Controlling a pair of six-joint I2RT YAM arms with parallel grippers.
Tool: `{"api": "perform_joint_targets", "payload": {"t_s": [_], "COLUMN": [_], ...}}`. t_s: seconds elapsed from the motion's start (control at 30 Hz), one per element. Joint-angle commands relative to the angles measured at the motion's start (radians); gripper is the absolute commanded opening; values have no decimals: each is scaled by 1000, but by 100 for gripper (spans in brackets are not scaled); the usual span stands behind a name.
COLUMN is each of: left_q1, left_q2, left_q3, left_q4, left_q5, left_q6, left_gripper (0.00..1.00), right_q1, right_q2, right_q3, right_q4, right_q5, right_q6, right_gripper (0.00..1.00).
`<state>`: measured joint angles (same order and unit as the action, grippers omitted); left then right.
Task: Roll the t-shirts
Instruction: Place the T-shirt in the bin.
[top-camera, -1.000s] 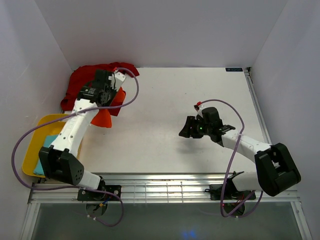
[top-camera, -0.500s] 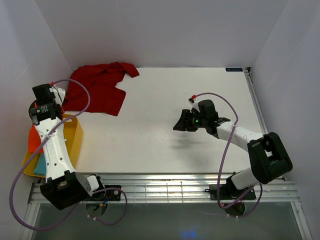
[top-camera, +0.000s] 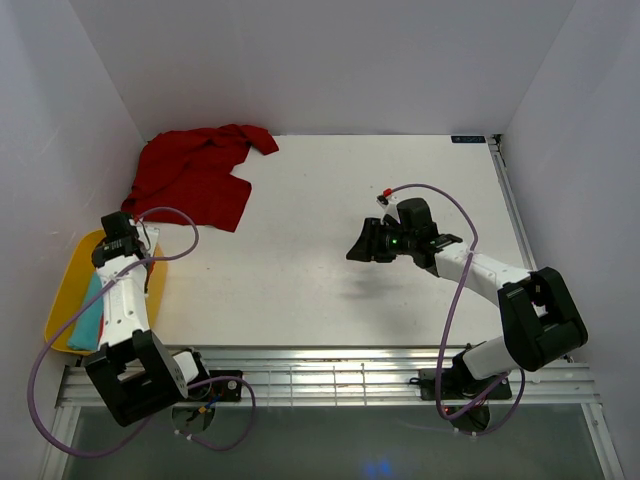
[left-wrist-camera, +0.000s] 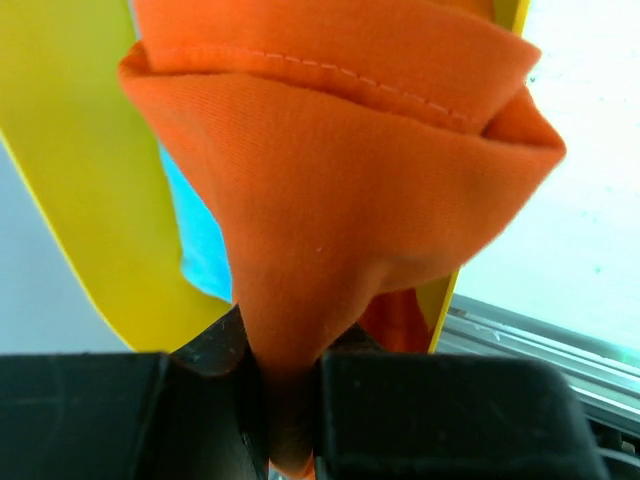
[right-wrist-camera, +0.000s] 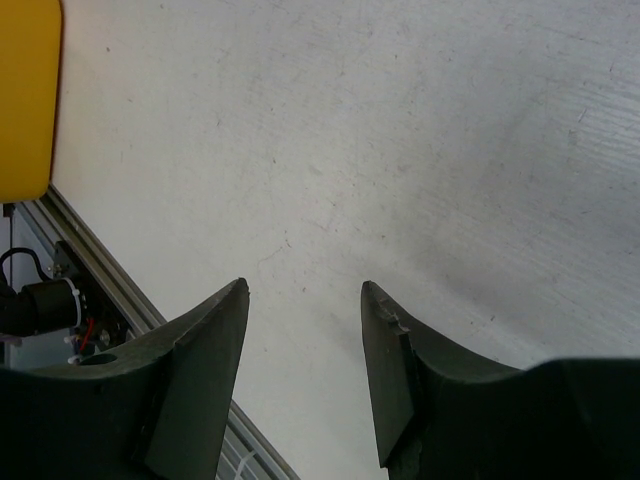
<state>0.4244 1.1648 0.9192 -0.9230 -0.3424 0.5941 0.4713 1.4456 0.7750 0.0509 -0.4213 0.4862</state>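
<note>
The bright orange t-shirt (left-wrist-camera: 340, 170) is a folded bundle pinched between my left gripper's (left-wrist-camera: 290, 400) shut jaws, hanging over the yellow tray (left-wrist-camera: 80, 200). In the top view my left gripper (top-camera: 118, 245) is above the tray's (top-camera: 62, 305) right side, and the orange shirt is hidden under it. The dark red t-shirt (top-camera: 195, 175) lies crumpled and spread at the table's back left corner. My right gripper (top-camera: 358, 245) is open and empty above the middle of the table, and its fingers (right-wrist-camera: 205, 350) frame bare table.
A light blue cloth (top-camera: 88, 310) lies in the yellow tray and also shows in the left wrist view (left-wrist-camera: 195, 240). The tray sits at the table's front left corner and shows in the right wrist view (right-wrist-camera: 25, 90). White walls enclose the table on three sides. A metal rail (top-camera: 330, 375) runs along the front.
My left arm carried the orange shirt from beside the dark red shirt out to the left, then in over the yellow tray. My right gripper shifted slightly left.
</note>
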Motion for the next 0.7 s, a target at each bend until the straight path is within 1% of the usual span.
{"api": "perform_joint_targets", "payload": {"t_s": [0.0,0.1,0.17,0.27,0.33,0.37,0.5,0.67], "left_q1": [7,7,8,8,14,20,24,22], "left_q2": [-7,24,24,24,21,19,-10,-50], "left_q3": [-33,19,82,125,106,74,-14,-100], "left_q4": [130,150,151,150,150,150,156,200], "left_q5": [5,25,57,82,89,95,111,131], "left_q6": [6,35,68,165,241,254,269,291], "left_gripper": [0,0,0,0,0,0,0,0], "right_q1": [-3,-3,-3,-3,-3,-3,-3,-5], "right_q2": [-21,-24,-25,-19,-13,-10,-1,7], "right_q3": [9,23,27,29,29,30,40,43], "right_q4": [-8,-17,-19,-19,-20,-19,-19,-19], "right_q5": [0,10,15,18,19,18,18,18], "right_q6": [-12,-14,-12,-9,-5,-5,-5,-6], "right_gripper": [55,55,55,55,55,55,55,55]}}
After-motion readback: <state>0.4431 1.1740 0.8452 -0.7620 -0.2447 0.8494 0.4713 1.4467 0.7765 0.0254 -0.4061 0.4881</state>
